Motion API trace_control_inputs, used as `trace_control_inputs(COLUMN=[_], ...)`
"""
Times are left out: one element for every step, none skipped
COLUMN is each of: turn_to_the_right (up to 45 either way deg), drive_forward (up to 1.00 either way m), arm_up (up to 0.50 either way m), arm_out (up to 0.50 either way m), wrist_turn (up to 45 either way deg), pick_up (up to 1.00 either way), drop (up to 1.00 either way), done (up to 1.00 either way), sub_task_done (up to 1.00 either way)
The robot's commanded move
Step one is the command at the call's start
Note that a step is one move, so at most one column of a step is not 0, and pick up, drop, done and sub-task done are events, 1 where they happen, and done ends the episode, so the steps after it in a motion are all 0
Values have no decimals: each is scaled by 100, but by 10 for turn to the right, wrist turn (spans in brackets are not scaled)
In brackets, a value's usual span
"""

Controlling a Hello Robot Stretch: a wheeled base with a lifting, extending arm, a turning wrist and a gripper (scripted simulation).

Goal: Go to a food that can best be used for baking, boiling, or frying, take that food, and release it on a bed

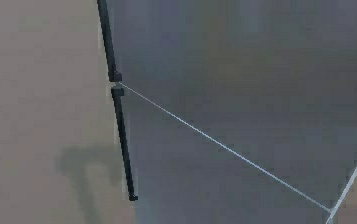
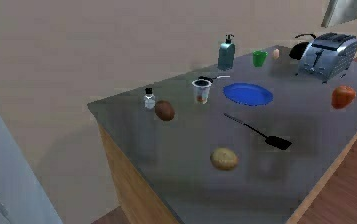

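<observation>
Beige wall (image 1: 36,80) across the forward view's left, and close beside it a tall grey panel (image 1: 246,80) across the middle and right. Down the panel's left edge, a dark upright handle (image 1: 124,140), with a second handle (image 1: 107,35) in line just above it and a small gap between the two. From that gap, a thin pale line (image 1: 226,148) slanting down to the lower right corner. In the arm side view, beige wall again behind a grey counter (image 2: 186,160) on a wooden base (image 2: 124,185), with a grey slab (image 2: 11,170) at the bottom left corner. Toward the counter's near edge, lying by itself on the top: a tan oval potato (image 2: 224,158). Farther back and to the left, a brown round lump (image 2: 165,110), just beside a small white shaker (image 2: 149,97) with a dark cap. Right of those, a pale cup (image 2: 200,91), then a blue plate (image 2: 248,94). Between plate and potato, a black spatula (image 2: 258,130), flat on the top, blade toward the right. Along the back, a teal soap bottle (image 2: 226,52), a green cup (image 2: 259,59), a small pale egg-like thing (image 2: 277,54) and a silver toaster (image 2: 327,54). In front of the toaster, a red round fruit (image 2: 344,96), well apart from the potato. Cannot tell the gripper's state from these views.
</observation>
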Motion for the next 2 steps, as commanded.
trace_control_inputs(turn_to_the_right=[0,0], drive_forward=[0,0], arm_up=[38,0], arm_out=[0,40], wrist_turn=[0,0], pick_up=[0,0], drop=[0,0], done=[0,0], sub_task_done=[0,0])
